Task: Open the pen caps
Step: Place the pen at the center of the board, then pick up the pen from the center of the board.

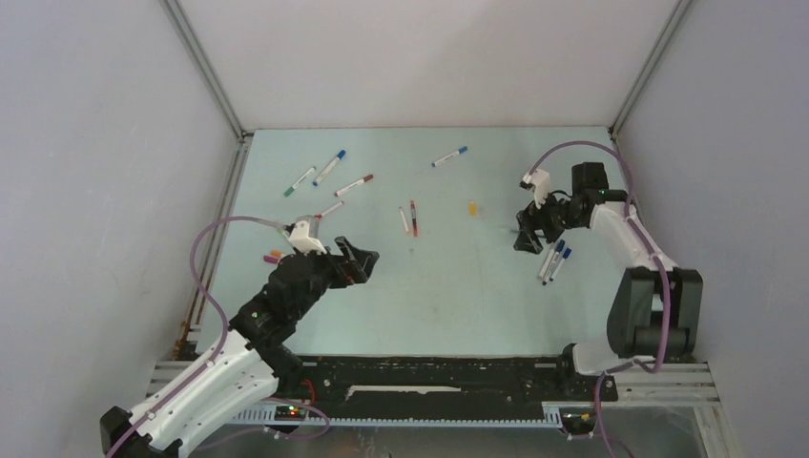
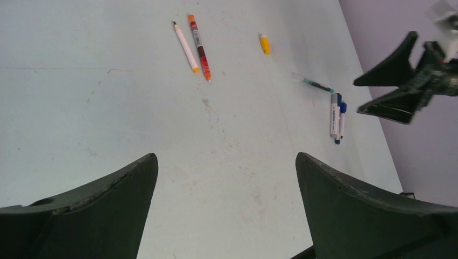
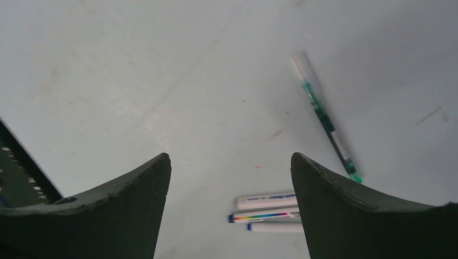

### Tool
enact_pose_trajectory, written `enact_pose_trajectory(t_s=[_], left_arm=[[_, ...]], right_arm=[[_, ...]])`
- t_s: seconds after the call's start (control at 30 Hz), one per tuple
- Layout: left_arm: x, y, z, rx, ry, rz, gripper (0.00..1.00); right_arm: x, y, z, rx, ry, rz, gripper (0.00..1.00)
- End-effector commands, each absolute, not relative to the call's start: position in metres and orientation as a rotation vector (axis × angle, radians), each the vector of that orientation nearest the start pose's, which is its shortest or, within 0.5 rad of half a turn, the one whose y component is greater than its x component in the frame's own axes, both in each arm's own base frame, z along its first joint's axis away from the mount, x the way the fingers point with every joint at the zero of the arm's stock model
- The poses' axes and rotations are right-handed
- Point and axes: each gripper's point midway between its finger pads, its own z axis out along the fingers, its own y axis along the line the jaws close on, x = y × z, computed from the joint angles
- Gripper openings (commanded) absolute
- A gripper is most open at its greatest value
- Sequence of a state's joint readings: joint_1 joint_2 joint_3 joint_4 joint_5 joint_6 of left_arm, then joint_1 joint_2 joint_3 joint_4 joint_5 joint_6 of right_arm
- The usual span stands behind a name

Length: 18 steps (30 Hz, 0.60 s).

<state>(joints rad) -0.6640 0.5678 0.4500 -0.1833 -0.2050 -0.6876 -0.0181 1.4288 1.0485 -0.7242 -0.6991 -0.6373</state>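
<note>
My left gripper [image 2: 227,156] and right gripper [image 3: 229,156] hang spread and empty, the right over a green pen [image 3: 324,121]; next, I judge, one must seize a blue pen [image 3: 264,202] nearby and pull its cap [image 2: 343,107].

The table [image 1: 458,296] is a smooth, matt, pale-green sheet, lightly scuffed and stained. The left fingers [image 2: 97,210] are dark matt plastic, worn pale along the edges. The pens [image 2: 334,116] at centre right have glossy white plastic barrels. The yellow cap [image 2: 264,44] is smooth plastic. The walls [image 1: 95,143] are matt grey. The rails [image 1: 692,384] at the bottom are bare metal.
</note>
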Motion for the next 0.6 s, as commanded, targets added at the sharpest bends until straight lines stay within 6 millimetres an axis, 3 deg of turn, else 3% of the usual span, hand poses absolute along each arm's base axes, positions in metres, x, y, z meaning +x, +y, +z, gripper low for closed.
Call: enact_pose_trajectory(t_s=[0.0, 0.1, 0.2, 0.4, 0.57], left_arm=[[0.226, -0.178, 0.204, -0.163, 1.858, -0.855, 1.00], [0.225, -0.180, 0.199, -0.168, 1.854, -0.877, 1.00], [0.226, -0.180, 0.198, -0.161, 1.852, -0.872, 1.00], [0.229, -0.183, 0.195, -0.142, 1.871, -0.858, 1.00], [0.231, -0.183, 0.193, -0.136, 1.872, -0.842, 1.00]], right_arm=[[0.335, 0.058, 0.103, -1.194, 2.154, 0.458, 0.81], [0.351, 0.046, 0.092, -1.373, 2.061, 0.347, 0.80], [0.371, 0.039, 0.085, -1.443, 2.044, 0.291, 0.80], [0.398, 0.037, 0.068, -1.504, 2.150, 0.326, 0.68], [0.404, 0.040, 0.057, -1.507, 2.236, 0.426, 0.54]])
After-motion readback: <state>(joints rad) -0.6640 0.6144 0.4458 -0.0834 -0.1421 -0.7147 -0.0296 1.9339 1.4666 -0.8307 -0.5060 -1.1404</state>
